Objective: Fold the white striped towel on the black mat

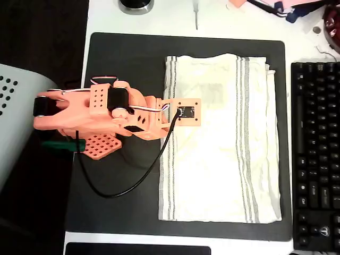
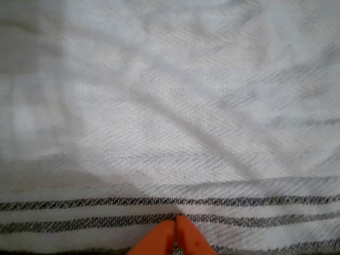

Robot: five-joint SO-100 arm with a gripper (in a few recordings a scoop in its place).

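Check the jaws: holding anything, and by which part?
Gripper jaws are closed tip to tip at the white striped towel's grey-striped edge band; whether cloth is pinched between them cannot be told.

White tabletop [image 1: 106, 16] under even, bright light. Black keyboard [image 1: 316, 154] at 3 o'clock, round metallic base [image 1: 136, 5] at 12, pink and blue clutter [image 1: 276, 6] at 1. Dark floor [image 1: 42, 32] at 10, grey perforated chair part [image 1: 16, 117] at 9.

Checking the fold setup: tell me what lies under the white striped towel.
The white striped towel lies flat on the black mat, whose border shows around it. Anything between cloth and mat is covered.
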